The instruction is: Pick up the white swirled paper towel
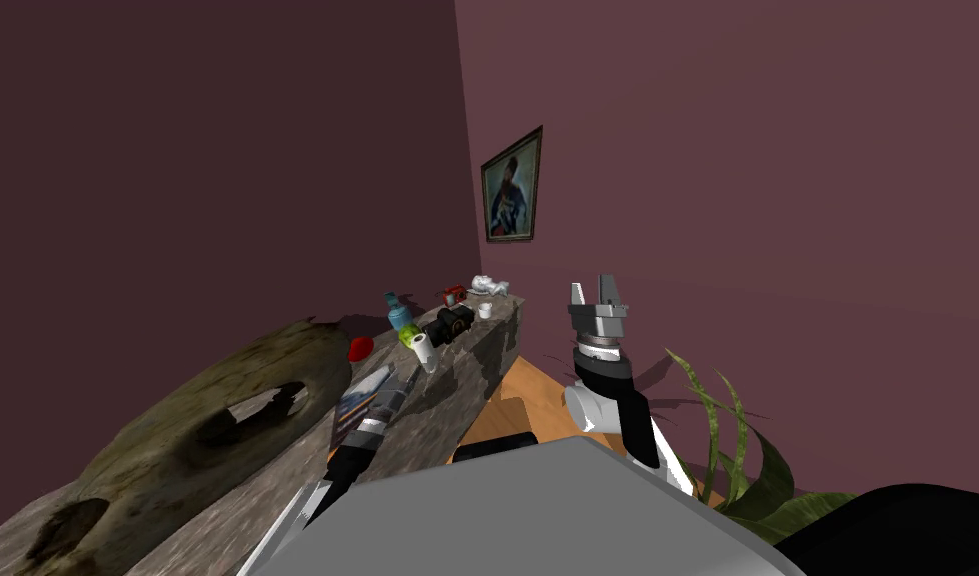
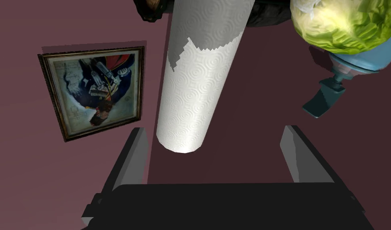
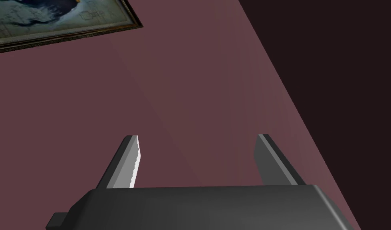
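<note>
Left wrist view: left gripper (image 2: 213, 131) spread wide. The roll (image 2: 190, 100) has its near end just past the fingertips, closer to one finger, untouched; lettuce (image 2: 342, 24) and spray bottle (image 2: 338, 76) sit beside it. Swirl embossing reads here. Step looks like approach; next, likely centre, advance, close. Head view: adds placement, with the roll standing on the table (image 1: 427, 425) and the right gripper (image 1: 594, 293) raised well apart. Right wrist view: right fingers wide, holding nothing.
</note>
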Motion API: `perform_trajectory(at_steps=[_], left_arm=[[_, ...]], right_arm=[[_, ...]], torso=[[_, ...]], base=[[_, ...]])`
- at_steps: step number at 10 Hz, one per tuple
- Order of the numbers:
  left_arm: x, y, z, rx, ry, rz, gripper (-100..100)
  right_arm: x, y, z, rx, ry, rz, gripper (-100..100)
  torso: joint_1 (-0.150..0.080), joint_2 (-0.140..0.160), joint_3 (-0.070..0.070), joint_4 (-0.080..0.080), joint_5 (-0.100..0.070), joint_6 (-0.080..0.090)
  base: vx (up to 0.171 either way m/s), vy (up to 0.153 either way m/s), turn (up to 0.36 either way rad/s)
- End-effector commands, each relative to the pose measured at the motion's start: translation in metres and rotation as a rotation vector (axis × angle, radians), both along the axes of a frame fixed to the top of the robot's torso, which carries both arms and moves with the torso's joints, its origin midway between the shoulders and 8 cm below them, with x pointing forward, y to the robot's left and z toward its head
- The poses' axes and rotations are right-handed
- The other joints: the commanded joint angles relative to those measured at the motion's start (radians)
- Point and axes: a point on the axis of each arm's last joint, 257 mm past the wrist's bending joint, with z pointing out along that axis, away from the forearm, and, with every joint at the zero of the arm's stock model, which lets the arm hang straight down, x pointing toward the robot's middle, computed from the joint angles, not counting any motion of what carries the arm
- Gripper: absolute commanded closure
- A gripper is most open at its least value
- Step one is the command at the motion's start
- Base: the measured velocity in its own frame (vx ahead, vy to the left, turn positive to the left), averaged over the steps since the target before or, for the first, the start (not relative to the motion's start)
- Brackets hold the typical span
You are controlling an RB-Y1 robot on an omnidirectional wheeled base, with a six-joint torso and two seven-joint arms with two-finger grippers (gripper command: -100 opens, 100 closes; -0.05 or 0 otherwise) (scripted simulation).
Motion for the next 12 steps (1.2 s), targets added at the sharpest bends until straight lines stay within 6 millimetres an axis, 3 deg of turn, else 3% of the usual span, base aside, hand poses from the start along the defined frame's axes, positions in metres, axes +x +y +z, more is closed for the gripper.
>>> perform_trajectory(at_steps=[1,3,4,5,6,10,12], left_arm=[[0.001,-0.001,-0.014,0.05,0.028,-0.017,-100],[0.001,-0.001,-0.015,0.056,0.031,-0.02,-100],[0.001,-0.001,-0.016,0.06,0.032,-0.021,0],[0.001,-0.001,-0.016,0.059,0.032,-0.021,-100],[0.001,-0.001,-0.016,0.059,0.032,-0.021,100],[0.001,-0.002,-0.016,0.059,0.031,-0.022,100],[0.001,0.009,-0.021,0.048,0.055,-0.005,-100]], right_arm=[[0.0,0.0,0.0,0.0,0.0,0.0,0],[0.0,0.0,0.0,0.0,0.0,0.0,0],[0.0,0.0,0.0,0.0,0.0,0.0,0],[0.0,0.0,0.0,0.0,0.0,0.0,0],[0.0,0.0,0.0,0.0,0.0,0.0,0],[0.0,0.0,0.0,0.0,0.0,0.0,0],[0.0,0.0,0.0,0.0,0.0,0.0,0]], torso=[[0.0,0.0,0.0,0.0,0.0,0.0],[-0.002,0.0,0.0,0.0,0.0,0.0],[-0.002,0.003,0.002,0.0,0.0,-0.001],[-0.002,0.005,0.003,0.001,0.0,-0.001],[-0.002,0.006,0.003,0.001,-0.001,-0.001],[-0.001,0.005,0.003,0.001,0.0,0.0],[-0.001,0.005,0.003,0.001,0.0,0.0]], base=[[0.093,0.01,-0.165],[0.057,-0.001,-0.085],[0.007,0.001,0.005],[0.0,0.0,0.0],[0.0,0.0,0.0],[0.0,0.0,0.0],[-0.032,-0.001,-0.017]])
